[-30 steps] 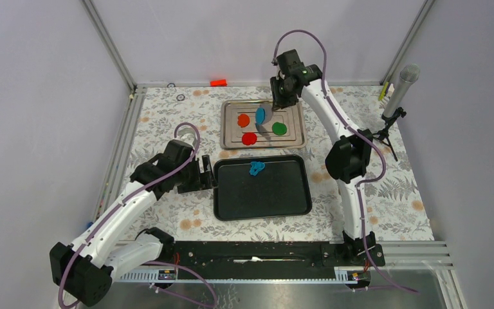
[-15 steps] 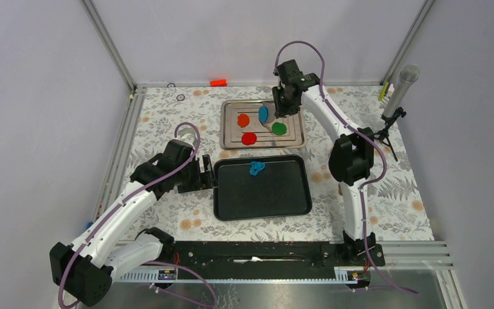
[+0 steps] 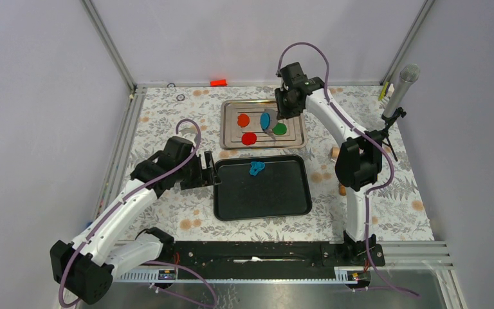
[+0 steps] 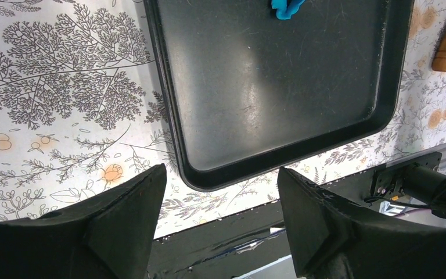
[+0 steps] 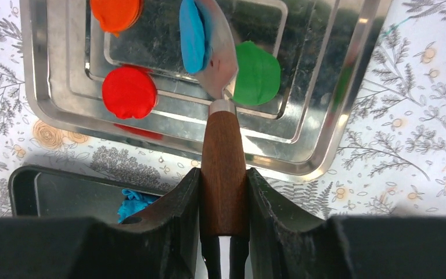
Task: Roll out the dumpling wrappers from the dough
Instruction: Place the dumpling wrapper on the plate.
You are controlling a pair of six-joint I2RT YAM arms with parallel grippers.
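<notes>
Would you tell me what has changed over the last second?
The right gripper, shut on the palette knife, lowered the blue wrapper on its blade toward the silver tray, between the orange wrapper and the green wrapper. The left gripper, open, edged slightly toward the black tray. Those, the red wrapper and the blue dough scrap stayed put.

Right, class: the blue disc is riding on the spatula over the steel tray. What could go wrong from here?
The blue wrapper hangs off one side of the spatula blade held by the right end effector, so it could slip off and fold or land crooked. The blade also looks very close to the green wrapper in the steel tray; lowering it may dent that one.
</notes>
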